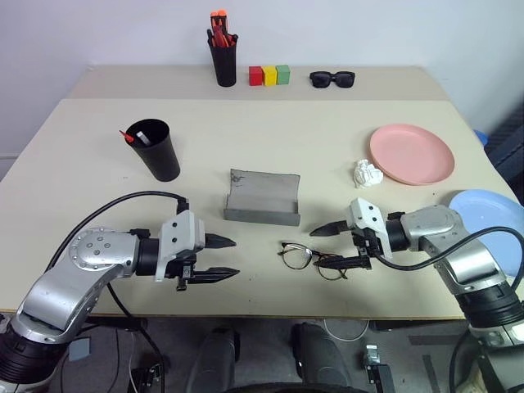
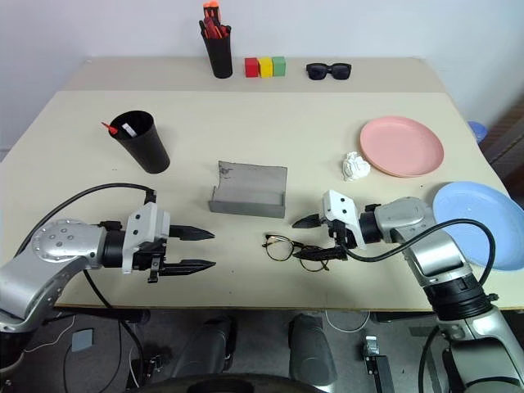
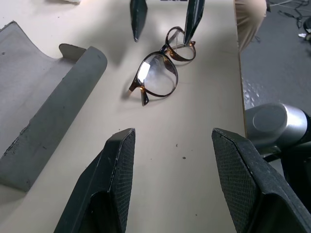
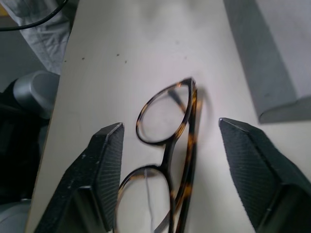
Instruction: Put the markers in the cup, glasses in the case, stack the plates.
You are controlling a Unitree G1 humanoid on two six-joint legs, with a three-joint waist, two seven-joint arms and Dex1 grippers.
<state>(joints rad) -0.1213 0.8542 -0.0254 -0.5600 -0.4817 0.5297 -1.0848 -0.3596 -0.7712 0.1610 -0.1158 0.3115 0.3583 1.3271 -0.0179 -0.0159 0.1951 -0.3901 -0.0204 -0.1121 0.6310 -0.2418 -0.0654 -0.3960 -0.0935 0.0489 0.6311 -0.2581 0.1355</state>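
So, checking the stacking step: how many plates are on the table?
2. The pink plate lies on the table's right side beside a crumpled white paper; the blue plate lies nearer, at the right edge. They are not stacked.

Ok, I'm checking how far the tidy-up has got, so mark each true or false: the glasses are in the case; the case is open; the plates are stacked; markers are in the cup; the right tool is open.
1. The glasses are in the case. False: they lie on the table, in front of the case.
2. The case is open. True.
3. The plates are stacked. False: the pink plate and the blue plate lie apart.
4. Markers are in the cup. True.
5. The right tool is open. True: its fingers stand either side of the glasses.
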